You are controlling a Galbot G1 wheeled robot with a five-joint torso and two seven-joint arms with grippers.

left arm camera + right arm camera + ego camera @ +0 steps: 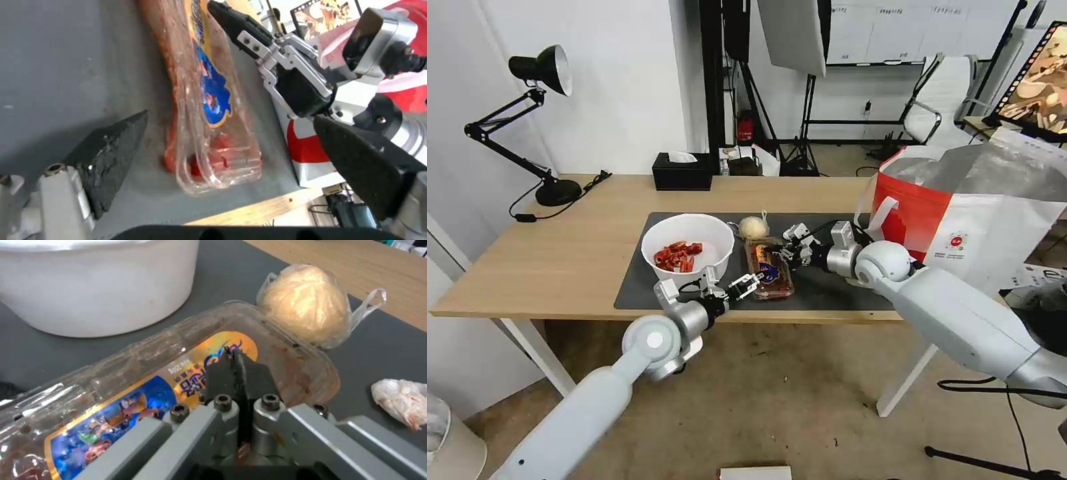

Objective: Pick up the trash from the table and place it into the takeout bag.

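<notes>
Overhead, right tool (236, 365) closed on tray (133, 380)

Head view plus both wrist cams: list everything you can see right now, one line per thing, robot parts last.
plastic food tray: one, clear with red scraps and a blue-orange label, on the mat between both claws
white bowl: one, red pieces inside, on the mat beside the tray
tied bag: one, clear with beige lump, behind the tray
crumpled tissue: one, white, on the mat near the tied bag
mat: one, dark grey, on the table
table: one, light wood
takeout bag: one, red-and-white, foil-lined, at the table's right end
tissue box: one, black, at the table's back edge
desk lamp: one, black, on the table's left side
left claw: open, at the tray's near end
right claw: shut, over the tray's label
</notes>
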